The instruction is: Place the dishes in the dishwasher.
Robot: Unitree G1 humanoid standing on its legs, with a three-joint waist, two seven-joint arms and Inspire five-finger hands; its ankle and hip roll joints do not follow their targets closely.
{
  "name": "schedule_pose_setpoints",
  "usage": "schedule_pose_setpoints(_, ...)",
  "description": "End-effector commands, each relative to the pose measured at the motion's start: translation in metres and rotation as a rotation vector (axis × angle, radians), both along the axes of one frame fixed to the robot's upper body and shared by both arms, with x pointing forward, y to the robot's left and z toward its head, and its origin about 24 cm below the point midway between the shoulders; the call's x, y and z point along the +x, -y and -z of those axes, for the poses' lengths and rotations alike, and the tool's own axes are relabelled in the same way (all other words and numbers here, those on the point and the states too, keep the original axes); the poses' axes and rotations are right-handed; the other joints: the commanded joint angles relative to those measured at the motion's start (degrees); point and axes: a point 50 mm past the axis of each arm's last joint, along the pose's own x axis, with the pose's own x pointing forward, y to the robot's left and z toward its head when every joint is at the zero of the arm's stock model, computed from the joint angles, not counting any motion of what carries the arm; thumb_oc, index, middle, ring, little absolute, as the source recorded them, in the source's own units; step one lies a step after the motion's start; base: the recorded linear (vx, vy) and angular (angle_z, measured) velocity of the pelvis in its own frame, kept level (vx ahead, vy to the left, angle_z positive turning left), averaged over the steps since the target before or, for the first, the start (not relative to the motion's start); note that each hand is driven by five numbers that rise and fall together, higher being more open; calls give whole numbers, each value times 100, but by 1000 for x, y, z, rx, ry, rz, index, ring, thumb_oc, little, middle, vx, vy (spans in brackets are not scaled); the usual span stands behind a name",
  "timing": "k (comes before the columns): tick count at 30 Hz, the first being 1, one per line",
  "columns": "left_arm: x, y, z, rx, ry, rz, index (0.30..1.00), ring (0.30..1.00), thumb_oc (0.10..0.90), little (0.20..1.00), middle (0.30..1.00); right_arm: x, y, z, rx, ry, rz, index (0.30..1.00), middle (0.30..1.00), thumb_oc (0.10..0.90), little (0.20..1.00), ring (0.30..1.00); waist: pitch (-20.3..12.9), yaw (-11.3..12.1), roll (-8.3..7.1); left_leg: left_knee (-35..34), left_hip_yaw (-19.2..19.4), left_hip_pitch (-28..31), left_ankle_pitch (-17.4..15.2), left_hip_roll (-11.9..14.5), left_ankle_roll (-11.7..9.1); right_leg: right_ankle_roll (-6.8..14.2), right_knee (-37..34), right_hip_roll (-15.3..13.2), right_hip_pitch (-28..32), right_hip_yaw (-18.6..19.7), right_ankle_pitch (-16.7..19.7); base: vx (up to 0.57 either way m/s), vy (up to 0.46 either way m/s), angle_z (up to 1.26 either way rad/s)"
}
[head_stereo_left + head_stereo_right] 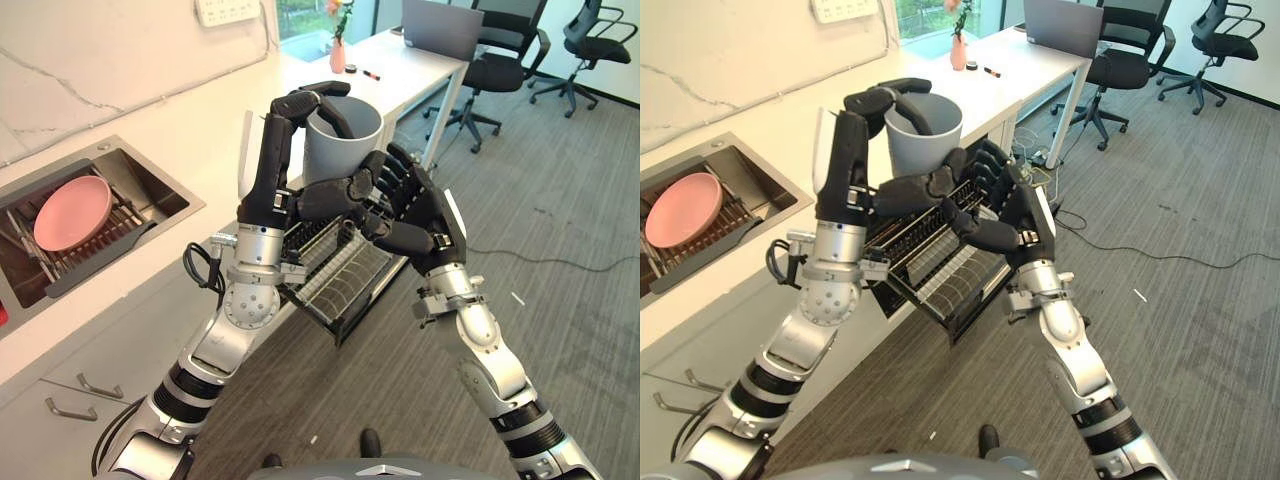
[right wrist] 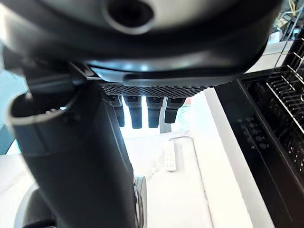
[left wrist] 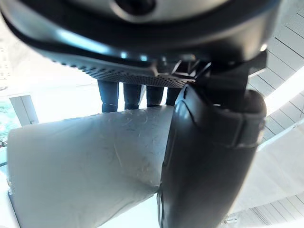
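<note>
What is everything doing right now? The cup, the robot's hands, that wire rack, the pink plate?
Grey cup: upright, held above the rack.
Left hand: fingers curled over the cup's rim, thumb on its side.
Right hand: beside the cup's lower part; fingers spread, not holding it.
Dishwasher rack: pulled out, nothing visible in it.
Pink plate: lying on the sink's rack.

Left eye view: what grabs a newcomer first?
The grey cup held up mid-frame, the left hand curled over its rim and the right hand open near it. Below them, the dishwasher rack is pulled out. A pink plate sits in the sink at left.
</note>
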Motion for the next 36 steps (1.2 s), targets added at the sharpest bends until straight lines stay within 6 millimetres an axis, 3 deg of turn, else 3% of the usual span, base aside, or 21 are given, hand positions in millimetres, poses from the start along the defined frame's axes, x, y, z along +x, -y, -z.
schedule_pose_setpoints(1, -21, 47, -50, 2, 263, 291, 300, 300, 400, 300, 300, 9, -12, -45, 155, 195, -47, 900, 900, 800, 900, 900, -476, 150, -57, 22, -154, -66, -146, -228, 51, 473, 176, -188, 378, -132, -644, -25, -1, 5)
schedule_pose_setpoints(10, -19, 64, -36, 74, 177, 386, 300, 300, 400, 300, 300, 12, -25, -51, 205, 194, -129, 900, 900, 800, 900, 900, -485, 191, -71, 22, -184, -42, -180, -227, 51, 472, 167, -204, 417, -163, -677, -3, 0, 0)
schedule_pose_setpoints(24, -22, 74, -32, 156, 152, 489, 300, 300, 400, 300, 300, 13, -28, -53, 211, 180, -229, 900, 900, 800, 900, 900, -479, 189, -66, 22, -209, -37, -177, -217, 30, 454, 188, -200, 418, -205, -689, 0, 0, 0)
schedule_pose_setpoints(36, -17, 82, 5, 212, -48, 569, 300, 300, 400, 300, 300, 19, -28, -51, 209, 157, -261, 900, 900, 800, 900, 900, -458, 201, -35, 22, -206, -28, -177, -212, 30, 439, 209, -194, 418, -232, -711, -3, -1, 3)
